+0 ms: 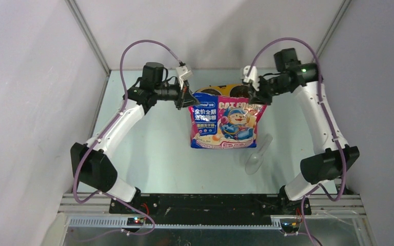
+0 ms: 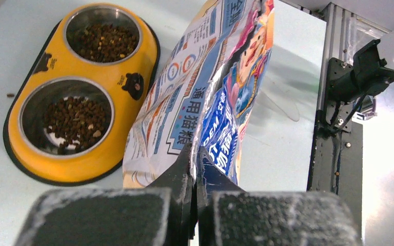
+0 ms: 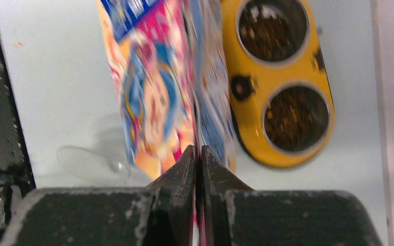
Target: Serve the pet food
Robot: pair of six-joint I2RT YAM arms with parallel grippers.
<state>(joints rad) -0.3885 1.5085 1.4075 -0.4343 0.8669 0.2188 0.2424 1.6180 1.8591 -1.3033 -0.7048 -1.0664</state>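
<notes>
Your left hand (image 2: 195, 152) pinches the bag (image 1: 223, 123) at 10 o'clock; your right hand (image 3: 198, 152), blurred, seems clamped on it at 2 o'clock; kibble (image 2: 74, 119) sits in the bowl (image 2: 56, 72)

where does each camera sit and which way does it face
top external: above and behind the bases, looking down at the table; both arms show.
left wrist: on the left arm, looking down past its jaws, shut on the cat food bag.
right wrist: on the right arm, likewise, its jaws pinching the bag's other edge.
both wrist views share the yellow bowl and kibble.
</notes>
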